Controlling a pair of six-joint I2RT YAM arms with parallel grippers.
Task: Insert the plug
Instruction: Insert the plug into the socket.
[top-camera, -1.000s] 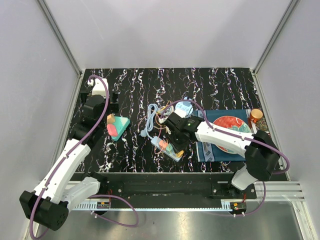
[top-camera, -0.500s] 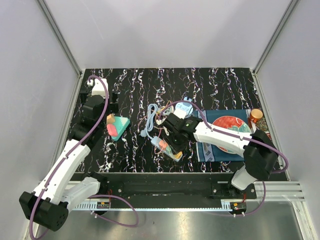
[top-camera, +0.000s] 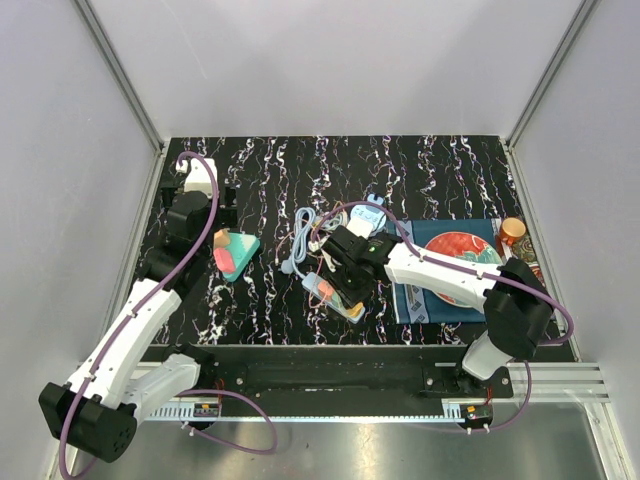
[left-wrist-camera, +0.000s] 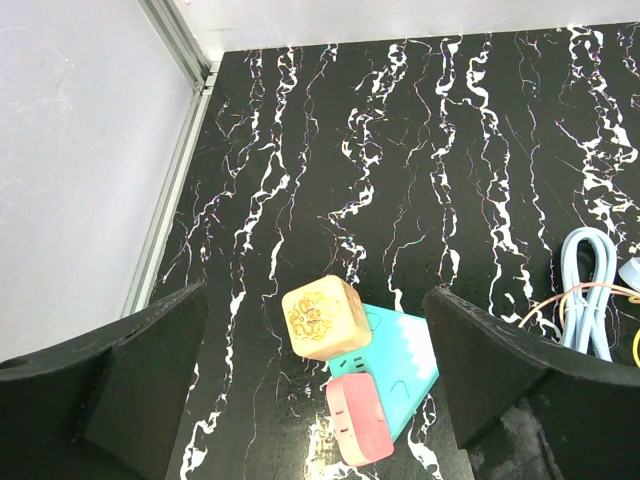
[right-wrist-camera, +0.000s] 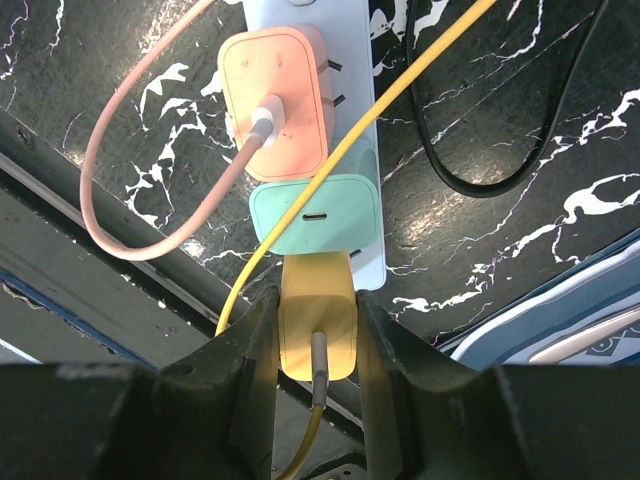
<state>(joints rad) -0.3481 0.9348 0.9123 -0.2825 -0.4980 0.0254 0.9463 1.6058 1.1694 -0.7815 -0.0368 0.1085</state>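
Pinching yellow plug (right-wrist-camera: 316, 325), your R pincer (right-wrist-camera: 316, 310) sits at end of strip (right-wrist-camera: 368, 215), table edge (right-wrist-camera: 110, 205) close beside; L pincer (left-wrist-camera: 315, 295) spread wide.

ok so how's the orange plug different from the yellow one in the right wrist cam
The yellow plug is clamped in the right gripper; the orange plug sits free on the power strip. The yellow plug is at the strip's end, on one side of the green plug; the orange plug is on the other side. The orange plug carries a pink cable, the yellow plug a yellow one. Both are rounded blocks with a cable attached.
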